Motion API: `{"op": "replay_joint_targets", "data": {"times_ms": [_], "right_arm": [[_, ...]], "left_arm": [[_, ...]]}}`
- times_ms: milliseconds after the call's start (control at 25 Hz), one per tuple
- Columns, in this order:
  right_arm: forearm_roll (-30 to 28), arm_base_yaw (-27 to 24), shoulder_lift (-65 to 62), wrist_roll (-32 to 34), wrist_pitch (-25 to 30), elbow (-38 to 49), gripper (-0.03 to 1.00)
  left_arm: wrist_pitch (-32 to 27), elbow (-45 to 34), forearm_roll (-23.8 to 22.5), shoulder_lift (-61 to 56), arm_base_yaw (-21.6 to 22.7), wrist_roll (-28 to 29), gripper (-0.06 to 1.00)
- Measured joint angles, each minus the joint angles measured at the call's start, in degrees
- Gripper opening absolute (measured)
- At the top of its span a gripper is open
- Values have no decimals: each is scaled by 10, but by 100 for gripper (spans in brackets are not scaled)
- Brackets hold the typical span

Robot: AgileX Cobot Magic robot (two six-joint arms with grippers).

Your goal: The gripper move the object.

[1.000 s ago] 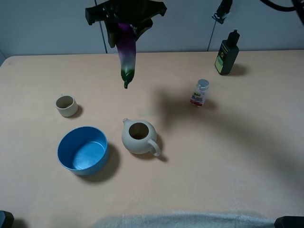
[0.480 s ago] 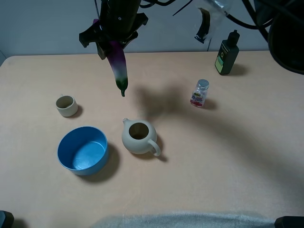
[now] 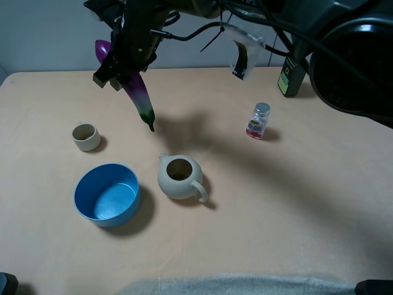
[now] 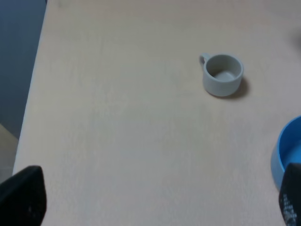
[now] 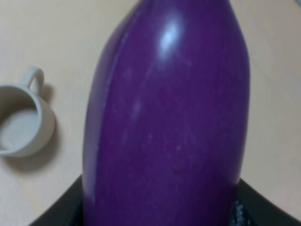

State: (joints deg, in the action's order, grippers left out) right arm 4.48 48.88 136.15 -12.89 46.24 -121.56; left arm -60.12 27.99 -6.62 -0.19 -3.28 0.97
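The purple eggplant [image 3: 136, 92], white near its green stem, hangs stem-down and tilted above the table, up and to the right of the small cup. My right gripper [image 3: 126, 58], reaching across to the left half, is shut on its upper part. In the right wrist view the eggplant [image 5: 169, 117] fills the middle of the frame, with a black finger [image 5: 66, 212] on each side at the bottom. My left gripper [image 4: 155, 197] is open and empty over bare table, its dark fingertips [image 4: 21, 197] far apart at the frame's corners.
A small beige cup [image 3: 86, 136] stands at the left, also in the left wrist view [image 4: 222, 74]. A blue bowl [image 3: 107, 194] and a beige teapot [image 3: 179, 177] stand in front. A small clear bottle [image 3: 258, 120] and a dark bottle [image 3: 293, 69] stand at the right.
My right gripper has carried the eggplant left and downward, and the eggplant now tilts with its stem pointing down to the right. Nothing on the table has moved.
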Motion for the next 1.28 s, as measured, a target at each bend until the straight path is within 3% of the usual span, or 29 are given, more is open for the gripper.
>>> {"op": "replay_joint_targets", "data": {"times_ms": [440, 1280], "right_arm": [[9, 10, 45, -65, -87, 0, 38], [57, 10, 88, -67, -102, 0, 38]], "left_arm": [[0, 0, 0, 0, 0, 0, 99], [0, 0, 0, 0, 0, 0, 99]]}}
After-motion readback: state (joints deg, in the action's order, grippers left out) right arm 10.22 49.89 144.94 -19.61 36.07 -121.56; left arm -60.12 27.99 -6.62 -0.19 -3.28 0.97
